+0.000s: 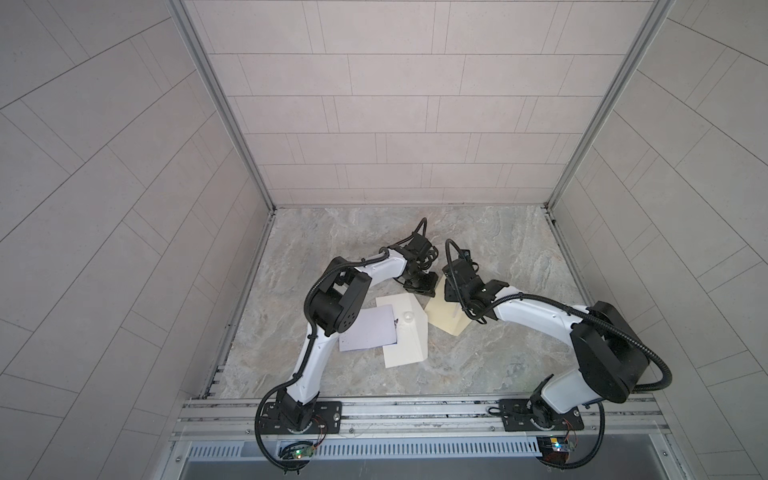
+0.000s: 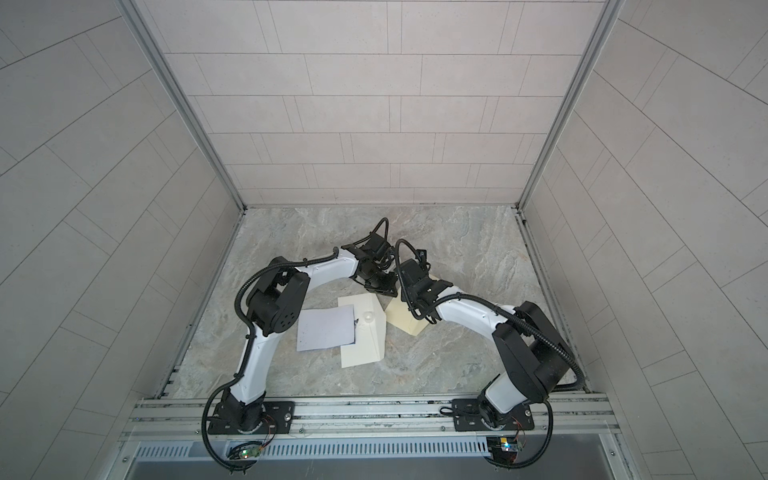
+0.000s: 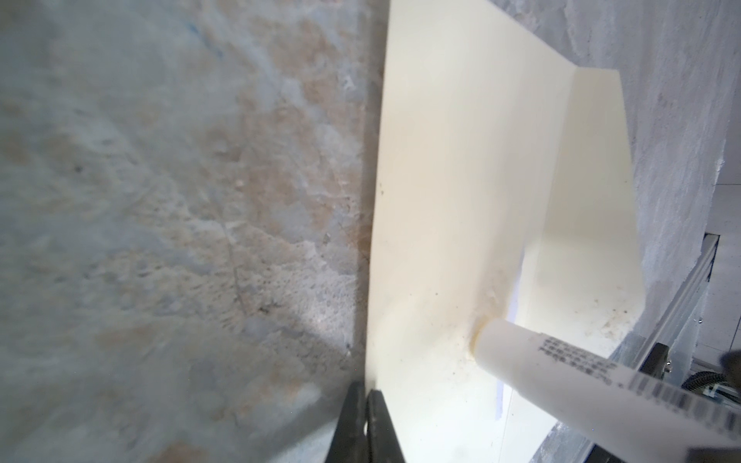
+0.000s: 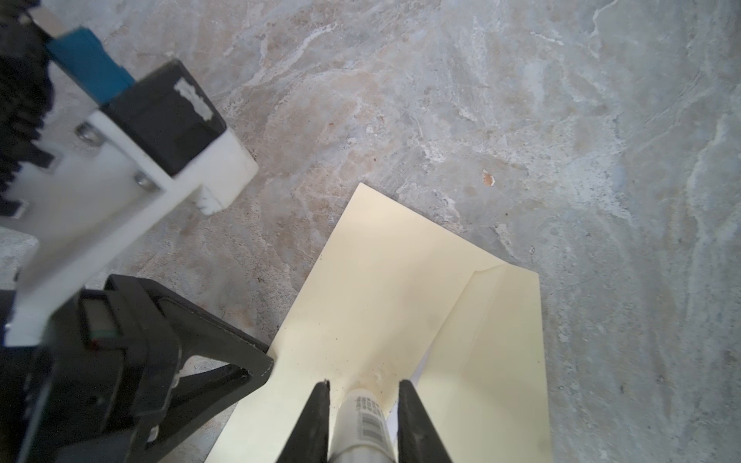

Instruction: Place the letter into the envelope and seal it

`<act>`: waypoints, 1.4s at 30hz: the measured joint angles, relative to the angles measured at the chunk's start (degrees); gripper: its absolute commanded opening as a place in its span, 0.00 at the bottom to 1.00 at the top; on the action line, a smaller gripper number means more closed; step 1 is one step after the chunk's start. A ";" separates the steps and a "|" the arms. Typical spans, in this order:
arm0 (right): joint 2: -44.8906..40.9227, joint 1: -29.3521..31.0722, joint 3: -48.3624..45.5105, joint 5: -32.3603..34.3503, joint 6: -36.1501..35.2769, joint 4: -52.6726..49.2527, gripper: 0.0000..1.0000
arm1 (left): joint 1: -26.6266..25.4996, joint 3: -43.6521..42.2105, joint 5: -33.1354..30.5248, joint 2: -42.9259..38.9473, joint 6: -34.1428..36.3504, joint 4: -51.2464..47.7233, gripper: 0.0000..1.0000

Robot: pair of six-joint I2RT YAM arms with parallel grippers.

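Right tool [image 4: 363, 385] presses glue stick [image 4: 363, 425], barcode label illegible, onto envelope [image 4: 401, 288].

White-shelled arms [image 1: 309, 357], black joints [image 1: 332, 307], corrugated black cables [image 1: 536, 296].

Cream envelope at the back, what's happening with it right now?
The right end effector grips a white glue stick, its tip pressed on the cream envelope beside the open flap. The left end effector is shut at the envelope's edge, apparently holding it steady. The flap is not yet folded down. A second, paler envelope and a lavender sheet lie nearer the front, with neither arm on them.
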 measured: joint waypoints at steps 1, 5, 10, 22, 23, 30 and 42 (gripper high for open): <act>0.07 -0.02 0.09 0.02 0.00 -0.04 0.00 | 0.00 0.00 0.02 0.00 0.00 -0.02 0.00; 0.17 -0.02 0.20 0.35 0.02 -0.04 0.00 | 0.00 0.00 0.02 0.00 0.02 -0.02 0.00; 0.17 -0.39 0.20 1.75 0.59 0.17 0.00 | 0.00 0.00 0.00 0.00 0.02 -0.02 0.00; -0.22 -4.44 -0.09 -0.33 1.95 2.60 0.00 | 0.00 0.02 0.00 0.00 0.04 -0.04 0.00; -0.20 -4.39 -0.09 -1.18 1.95 3.06 0.00 | 0.00 0.02 0.00 0.00 0.04 -0.04 0.00; 1.99 -3.48 0.24 -3.56 1.95 4.96 0.00 | -0.04 0.15 -0.15 0.00 0.28 -0.31 0.00; 6.67 2.45 4.31 7.15 1.16 0.94 0.00 | -0.04 0.22 -0.87 -0.02 0.50 -0.50 0.00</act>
